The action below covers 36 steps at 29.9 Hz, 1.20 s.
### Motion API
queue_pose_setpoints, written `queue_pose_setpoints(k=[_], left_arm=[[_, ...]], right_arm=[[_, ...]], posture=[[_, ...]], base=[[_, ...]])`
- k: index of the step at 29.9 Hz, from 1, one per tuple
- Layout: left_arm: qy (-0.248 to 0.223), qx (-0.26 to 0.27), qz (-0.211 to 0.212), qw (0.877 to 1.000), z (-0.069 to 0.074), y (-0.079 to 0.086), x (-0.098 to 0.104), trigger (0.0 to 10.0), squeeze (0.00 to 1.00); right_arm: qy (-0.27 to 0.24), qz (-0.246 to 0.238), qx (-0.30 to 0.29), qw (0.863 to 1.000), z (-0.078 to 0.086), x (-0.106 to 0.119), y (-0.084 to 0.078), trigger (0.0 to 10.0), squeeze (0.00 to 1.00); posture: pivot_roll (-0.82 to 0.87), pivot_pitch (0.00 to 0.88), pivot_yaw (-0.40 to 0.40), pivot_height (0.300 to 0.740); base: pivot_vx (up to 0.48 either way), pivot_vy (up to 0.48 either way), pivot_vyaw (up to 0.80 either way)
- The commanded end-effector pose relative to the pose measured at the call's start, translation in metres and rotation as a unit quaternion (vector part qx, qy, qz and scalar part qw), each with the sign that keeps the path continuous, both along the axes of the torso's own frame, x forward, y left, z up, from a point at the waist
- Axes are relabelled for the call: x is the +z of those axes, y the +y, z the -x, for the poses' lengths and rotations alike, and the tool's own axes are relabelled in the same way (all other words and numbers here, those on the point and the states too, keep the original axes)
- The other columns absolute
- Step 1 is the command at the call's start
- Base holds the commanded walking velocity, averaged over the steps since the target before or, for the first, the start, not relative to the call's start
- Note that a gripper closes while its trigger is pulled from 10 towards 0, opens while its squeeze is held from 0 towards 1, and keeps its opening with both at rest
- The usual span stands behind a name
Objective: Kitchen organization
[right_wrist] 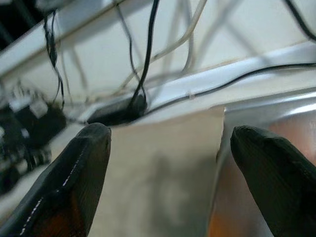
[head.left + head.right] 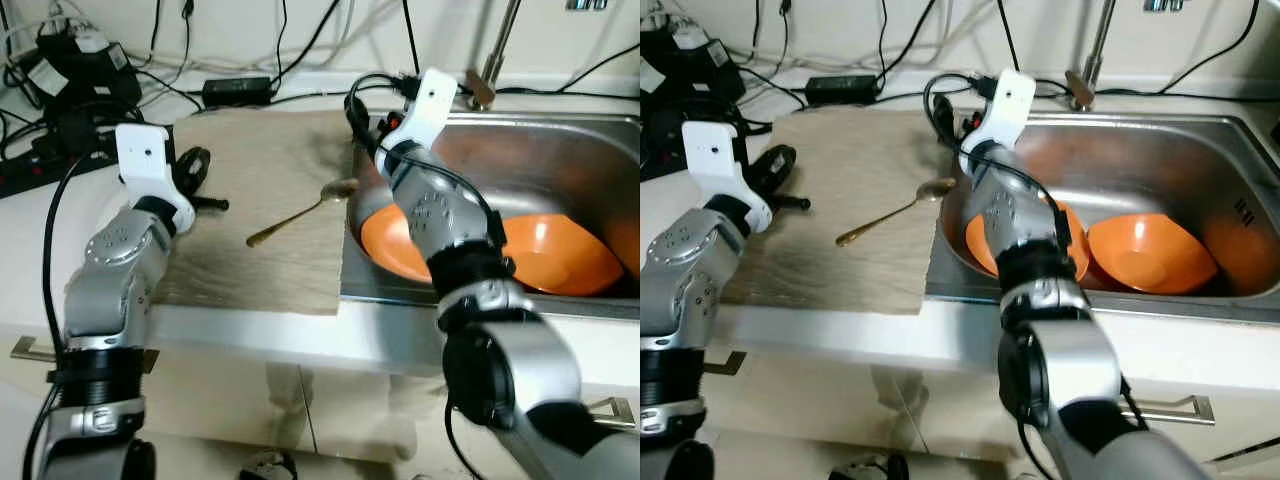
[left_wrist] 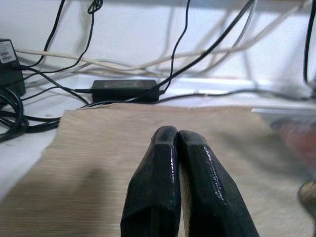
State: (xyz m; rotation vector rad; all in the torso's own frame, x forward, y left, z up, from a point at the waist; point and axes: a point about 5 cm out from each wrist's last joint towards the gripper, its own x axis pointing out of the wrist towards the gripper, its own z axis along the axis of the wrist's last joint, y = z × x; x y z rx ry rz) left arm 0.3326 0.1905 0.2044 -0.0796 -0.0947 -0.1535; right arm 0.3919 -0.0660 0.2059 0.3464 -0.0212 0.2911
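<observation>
A gold spoon (image 2: 300, 213) is lying diagonally on the beige mat (image 2: 250, 180), its bowl pointing toward the sink (image 2: 560, 160), its handle toward the counter's front edge. My right pincer (image 1: 165, 143) is gaping wide above the mat's sink-side edge, while my left pincer (image 3: 177, 143) is resting pressed together over the mat.

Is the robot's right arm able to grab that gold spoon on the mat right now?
Probably yes. The right gripper is open and sits above the mat's edge by the sink, close to the spoon, whose bowl rests at that same edge. Nothing lies between them.
</observation>
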Motion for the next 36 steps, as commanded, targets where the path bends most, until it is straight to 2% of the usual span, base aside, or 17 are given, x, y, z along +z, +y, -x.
queue_pose_setpoints(k=[1,2,3,4,5,7,8,10,13,14,15,17,22,23,26,29,36], left_arm=[[0.004,0.019,0.007,1.000,0.001,0.002,-0.009,10.0,0.00],[0.006,0.023,0.009,1.000,0.001,0.001,-0.013,10.0,0.00],[0.006,0.023,0.009,1.000,0.001,0.001,-0.013,10.0,0.00],[0.017,0.034,0.022,0.999,0.001,-0.002,-0.023,10.0,0.00],[0.020,0.036,0.024,0.999,0.001,-0.004,-0.026,10.0,0.00],[0.023,0.037,0.024,0.999,0.001,-0.007,-0.029,10.0,0.00],[0.023,0.037,0.024,0.999,0.001,-0.007,-0.029,10.0,0.00],[0.023,0.040,0.020,0.999,0.001,-0.010,-0.031,10.0,0.00],[0.021,0.041,0.011,0.999,0.000,-0.011,-0.032,10.0,0.00],[0.021,0.041,0.011,0.999,0.000,-0.011,-0.032,10.0,0.00],[0.024,0.037,-0.002,0.999,-0.001,-0.012,-0.034,10.0,0.00],[0.029,0.029,-0.006,0.999,-0.002,-0.012,-0.035,10.0,0.00],[0.035,0.012,-0.026,0.999,0.000,-0.011,-0.036,10.0,0.00],[0.044,-0.003,-0.042,0.998,0.002,-0.011,-0.036,10.0,0.00],[0.068,-0.025,-0.052,0.996,0.004,-0.011,-0.041,10.0,0.00],[0.082,-0.024,-0.043,0.995,0.009,-0.013,-0.048,10.0,0.00],[0.085,-0.028,-0.037,0.995,0.014,-0.016,-0.052,10.0,0.00]], right_arm=[[-0.048,0.061,-0.006,0.997,0.009,0.001,0.001,10.0,0.00],[-0.071,0.095,-0.014,0.993,0.014,-0.001,-0.001,10.0,0.00],[-0.071,0.095,-0.014,0.993,0.014,-0.001,-0.001,10.0,0.00],[-0.103,0.159,-0.044,0.981,0.026,-0.008,-0.010,10.0,0.00],[-0.103,0.171,-0.055,0.978,0.029,-0.011,-0.014,10.0,0.00],[-0.118,0.228,-0.089,0.962,0.039,-0.017,-0.025,10.0,0.00],[-0.118,0.228,-0.089,0.962,0.039,-0.017,-0.025,10.0,0.00],[-0.116,0.298,-0.140,0.937,0.049,-0.026,-0.039,10.0,0.00],[-0.103,0.347,-0.181,0.914,0.068,-0.038,-0.058,10.0,0.00],[-0.103,0.347,-0.181,0.914,0.068,-0.038,-0.058,10.0,0.00],[-0.100,0.367,-0.214,0.900,0.075,-0.040,-0.072,10.0,0.00],[-0.114,0.384,-0.231,0.887,0.078,-0.037,-0.075,10.0,0.00],[-0.105,0.382,-0.232,0.888,0.081,-0.042,-0.072,10.0,0.00],[-0.096,0.377,-0.233,0.891,0.083,-0.044,-0.072,10.0,0.00],[-0.098,0.376,-0.232,0.892,0.083,-0.044,-0.068,10.0,0.00],[-0.090,0.358,-0.218,0.903,0.082,-0.046,-0.059,10.0,0.00],[-0.064,0.333,-0.201,0.919,0.080,-0.053,-0.056,10.0,0.00]], posture=[[0.00,0.000,0.055,0.740],[0.00,0.000,0.055,0.740],[0.00,0.000,0.055,0.740],[-0.02,0.000,0.053,0.740],[-0.02,0.000,0.052,0.740],[-0.04,0.000,0.055,0.740],[-0.04,0.000,0.055,0.740],[-0.05,0.000,0.062,0.740],[-0.07,0.000,0.077,0.740],[-0.07,0.000,0.077,0.740],[-0.08,0.000,0.086,0.740],[-0.09,0.000,0.093,0.740],[-0.09,0.000,0.108,0.740],[-0.09,0.000,0.113,0.740],[-0.09,0.000,0.115,0.740],[-0.08,0.000,0.110,0.740],[-0.06,0.000,0.096,0.740]], base=[[0.000,0.000,0.00],[0.000,0.000,0.00],[0.000,0.000,0.00],[0.000,0.000,0.00],[0.000,0.000,0.00],[0.000,0.000,0.00],[0.000,0.000,0.00],[0.000,0.000,0.00],[0.000,0.000,0.00],[0.000,0.000,0.00],[0.000,0.000,0.00],[0.000,0.000,0.00],[0.000,0.000,0.00],[0.000,0.000,0.00],[0.000,0.000,0.00],[0.000,0.000,0.00],[0.000,0.000,0.00]])
